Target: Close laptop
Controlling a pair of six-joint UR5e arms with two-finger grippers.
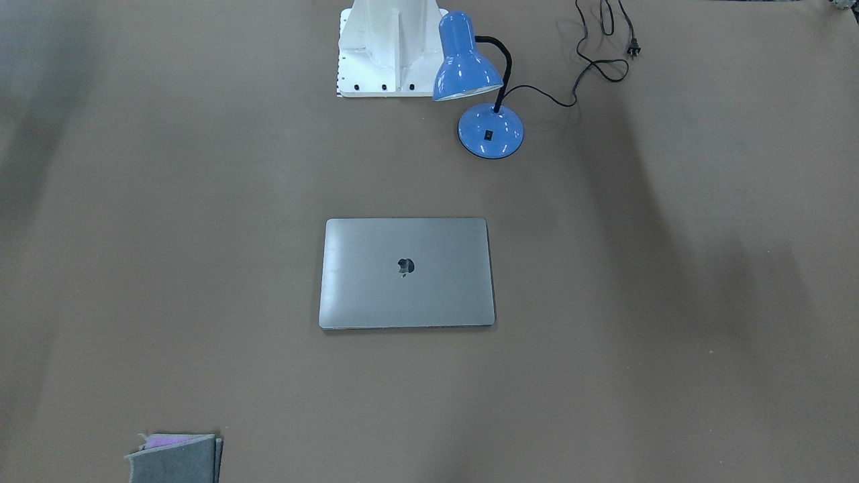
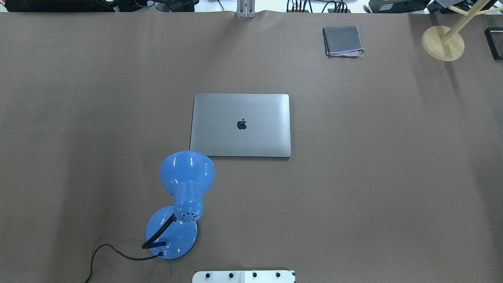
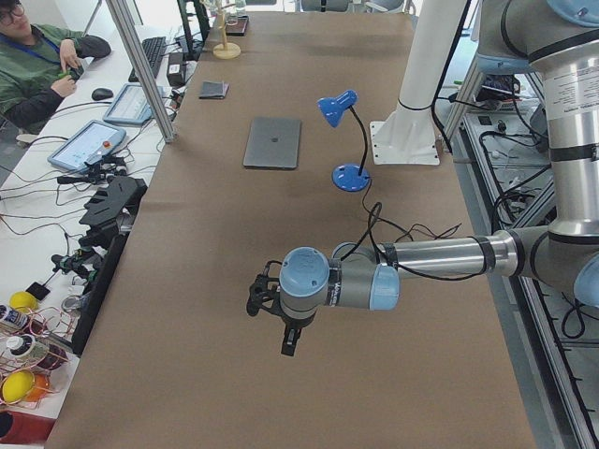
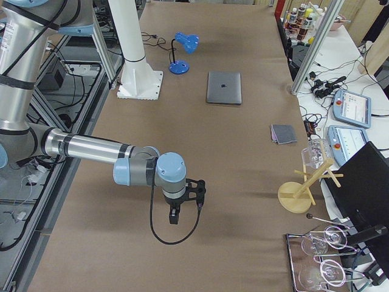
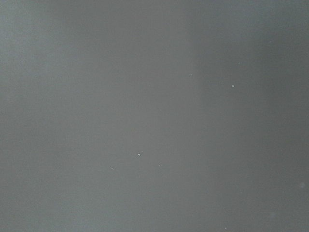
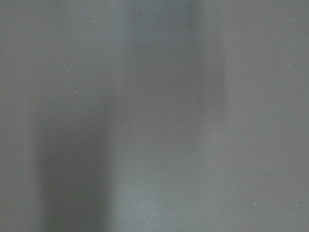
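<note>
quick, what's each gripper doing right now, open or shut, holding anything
Left gripper: cannot tell whether open or shut, only a side view shows it; holding nothing.
Right gripper: cannot tell either, for the same reason; holding nothing.

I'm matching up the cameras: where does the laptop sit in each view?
Front-facing: laptop centre, lamp above right.
Overhead: laptop centre, lamp below left.
Exterior left: laptop upper middle, lamp to its right.
Exterior right: laptop upper middle, lamp to its left.
Left wrist: absent.
Right wrist: absent.
Shared landmark: blue lamp.
</note>
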